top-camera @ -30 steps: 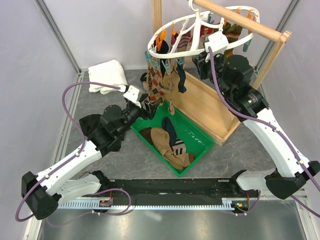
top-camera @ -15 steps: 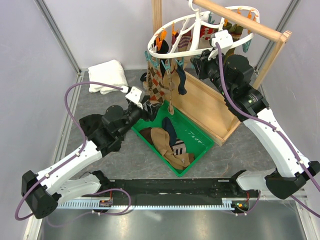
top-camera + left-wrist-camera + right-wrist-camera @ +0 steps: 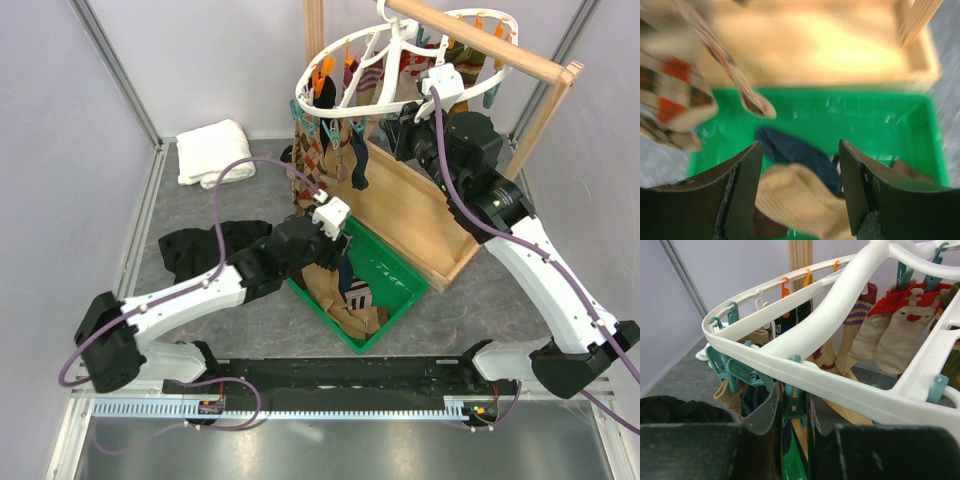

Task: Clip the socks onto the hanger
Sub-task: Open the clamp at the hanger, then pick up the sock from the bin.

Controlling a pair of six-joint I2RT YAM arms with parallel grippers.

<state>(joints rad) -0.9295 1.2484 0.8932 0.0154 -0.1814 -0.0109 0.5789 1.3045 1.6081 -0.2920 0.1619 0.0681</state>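
The white hanger [image 3: 335,111] hangs from the wooden rail with several socks [image 3: 318,165] clipped to it. More socks lie in the green bin [image 3: 401,287]: a tan sock [image 3: 800,195], a navy sock [image 3: 785,146] and a striped one [image 3: 361,298]. My left gripper [image 3: 800,150] hovers open just above the tan and navy socks, holding nothing. My right gripper [image 3: 792,400] is shut on a teal clip [image 3: 793,409] that dangles under the hanger's rim [image 3: 840,380].
A wooden rail stand with a tray base [image 3: 420,215] rises right behind the bin. A black cloth heap [image 3: 190,245] lies left of the bin and a white towel [image 3: 212,150] at the back left. Clipped argyle socks [image 3: 675,100] hang near my left gripper.
My left arm swung right, from beside the bin's left end to over the socks in it. My right gripper stayed shut on the clip, and the hanger hardly moved.
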